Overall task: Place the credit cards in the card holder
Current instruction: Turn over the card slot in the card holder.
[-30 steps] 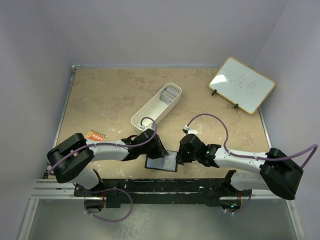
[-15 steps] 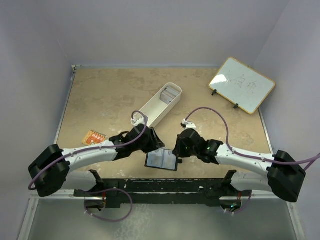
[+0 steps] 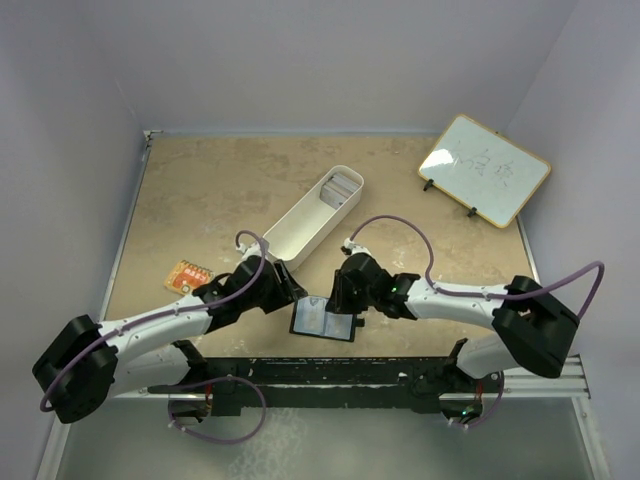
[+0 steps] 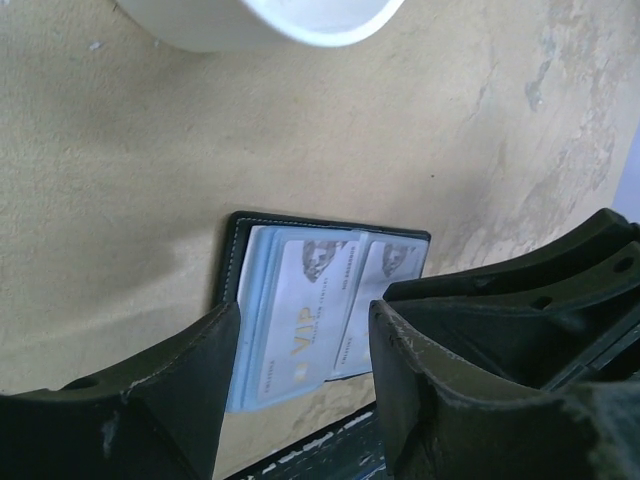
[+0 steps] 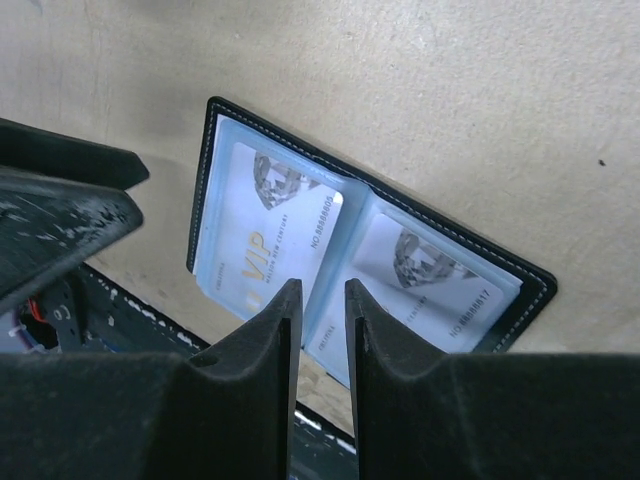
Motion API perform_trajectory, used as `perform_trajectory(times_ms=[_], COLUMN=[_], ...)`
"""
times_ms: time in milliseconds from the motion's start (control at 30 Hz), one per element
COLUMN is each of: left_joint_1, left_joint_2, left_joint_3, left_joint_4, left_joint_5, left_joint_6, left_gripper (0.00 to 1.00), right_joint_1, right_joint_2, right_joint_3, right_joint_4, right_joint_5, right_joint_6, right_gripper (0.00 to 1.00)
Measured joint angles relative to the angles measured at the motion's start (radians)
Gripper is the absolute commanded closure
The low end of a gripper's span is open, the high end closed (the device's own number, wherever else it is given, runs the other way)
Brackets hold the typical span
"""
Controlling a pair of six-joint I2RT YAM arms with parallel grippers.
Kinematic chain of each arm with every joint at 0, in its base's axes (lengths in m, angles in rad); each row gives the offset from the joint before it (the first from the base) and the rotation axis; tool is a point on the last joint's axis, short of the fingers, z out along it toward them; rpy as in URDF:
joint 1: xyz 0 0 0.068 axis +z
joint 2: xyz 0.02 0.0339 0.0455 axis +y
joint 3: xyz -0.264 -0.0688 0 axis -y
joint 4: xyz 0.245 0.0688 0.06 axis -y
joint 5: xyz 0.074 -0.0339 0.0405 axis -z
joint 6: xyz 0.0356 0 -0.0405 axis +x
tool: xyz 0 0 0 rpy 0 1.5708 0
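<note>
Since a second ago the left pincer (image 4: pixel 303 318) has drawn back off the card holder (image 5: pixel 352 222) and spread its jaws. They now stand wide with nothing between them, and the holder lies flat and open just ahead of its tips. The right pincer (image 5: pixel 322 290) has slid in over the holder's fold, and its jaws are narrow with a slim empty gap. The holder itself has not shifted.

We judge that a card was just let go into a sleeve, and the left arm is free to fetch another. The remaining credit cards (image 3: pixel 341 184) sit in the far end of the white tray (image 3: pixel 298 224), well beyond the left pincer.

One sleeved card (image 5: pixel 268 232) reads "VIP" in gold, with a number starting "NO.888". Its neighbour (image 5: pixel 432 278) carries a similar number, and the finer print is too small to read.
</note>
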Motion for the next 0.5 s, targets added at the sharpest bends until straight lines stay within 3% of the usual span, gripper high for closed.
perform_trajectory(times_ms=[500], left_joint_1=[0.003], left_joint_2=[0.010], left_joint_3=[-0.071], left_joint_4=[0.122], left_joint_5=[0.077], left_joint_6=[0.000], left_gripper=[0.48], right_joint_1=[0.011], right_joint_2=[0.105], right_joint_3=[0.017], right_joint_4=[0.050], right_joint_5=[-0.035], right_joint_6=[0.013], right_gripper=[0.82])
